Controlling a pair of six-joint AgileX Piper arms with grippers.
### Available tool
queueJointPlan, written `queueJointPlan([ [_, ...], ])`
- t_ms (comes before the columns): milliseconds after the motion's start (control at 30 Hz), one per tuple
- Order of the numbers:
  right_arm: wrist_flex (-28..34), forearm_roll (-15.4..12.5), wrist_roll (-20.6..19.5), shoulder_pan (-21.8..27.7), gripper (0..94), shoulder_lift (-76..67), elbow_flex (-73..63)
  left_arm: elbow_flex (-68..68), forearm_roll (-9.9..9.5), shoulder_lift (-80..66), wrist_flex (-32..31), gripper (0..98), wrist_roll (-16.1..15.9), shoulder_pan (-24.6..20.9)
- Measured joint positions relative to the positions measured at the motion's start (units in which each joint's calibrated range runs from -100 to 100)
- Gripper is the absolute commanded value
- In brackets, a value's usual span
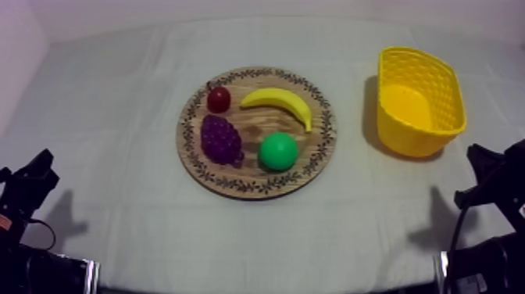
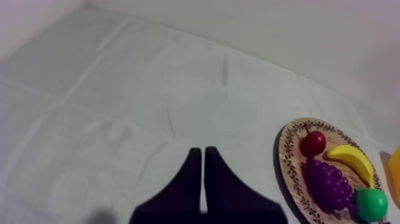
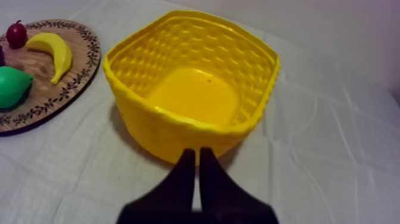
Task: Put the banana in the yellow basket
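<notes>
Seeing both grippers clenched on nothing, fingers together as a wedge: left gripper [image 2: 202, 152] over bare cloth [image 2: 119, 89], right gripper [image 3: 195, 152] just short of the basket [image 3: 149, 128] wall.

Ahead and to the right of my left gripper, and ahead and to the left of my right one, sits the board [image 1: 234, 186], well apart from both.

On its far half lies the banana [image 1: 281, 103], flat and untouched. Around it:
- small red fruit [image 1: 219, 99] just off the tip on my left gripper's side
- pear [image 1: 278, 151] just beside it on the side nearer the grippers
- grapes [image 1: 221, 139] next to the pear, near the red fruit

Open cloth lies between board and basket.

Banana's long axis runs crosswise, from the red fruit toward the basket side. The arch bulges away from the grippers and both tips curl back toward them.

Basket stands mouth up, dead ahead of my right gripper, with its yellow floor bare. Board carries all four fruit.
</notes>
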Motion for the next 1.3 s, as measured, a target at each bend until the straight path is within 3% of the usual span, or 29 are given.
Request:
queueJointPlan([
  [467, -0.27, -0.14, -0.21, 0.21, 0.5, 0.22, 0.0, 0.0, 0.0, 0.0, 0.0, 0.1, 0.0, 0.0],
  [733, -2.6, -4.23, 5.83, 0.17, 0.5, 12.75, -10.47, 0.0, 0.0, 0.0, 0.0, 0.1, 0.0, 0.0],
  [900, 3.92, -4.56, 7.09, -0.69, 0.5, 28.13, -26.73, 0.0, 0.0, 0.0, 0.0, 0.1, 0.0, 0.0],
  [1300, 24.19, 3.59, -1.37, -9.88, 0.5, 64.89, -73.02, 0.0, 0.0, 0.0, 0.0, 0.1, 0.0, 0.0],
])
